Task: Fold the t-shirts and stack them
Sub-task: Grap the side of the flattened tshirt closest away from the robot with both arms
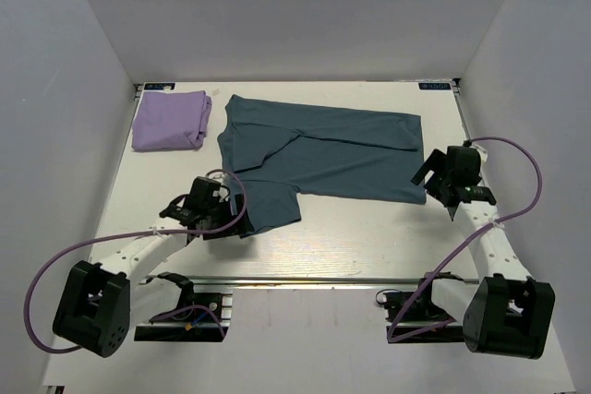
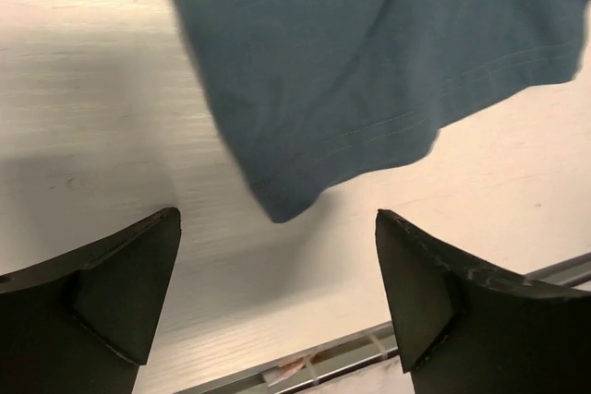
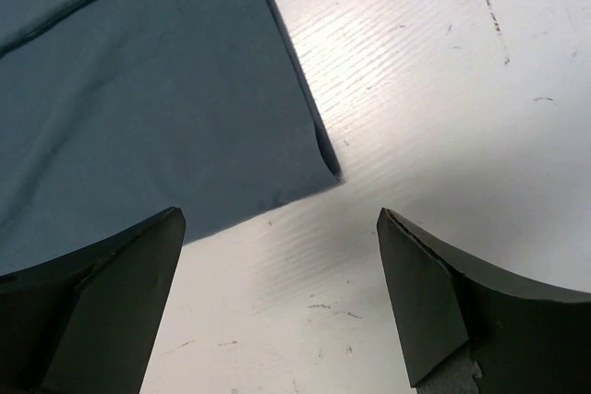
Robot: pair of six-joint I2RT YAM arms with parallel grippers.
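left gripper: fingers spread wide, nothing between them, low over the table
right gripper: fingers also spread wide, holding nothing
teal t-shirt: lies spread on the table between the two grippers, with one flap folded inward over the body
teal t-shirt seen from the left gripper: a stitched hem corner sits straight ahead of the fingertips, centred on the gap; the rest of the cloth runs ahead and to the right
teal t-shirt seen from the right gripper: a corner of the cloth lies just ahead, nearer the right finger; cloth fills the space ahead and left, bare table ahead and right
lavender t-shirt: folded into a small pad, well ahead of the left gripper and off to its left, near the teal t-shirt but apart from it
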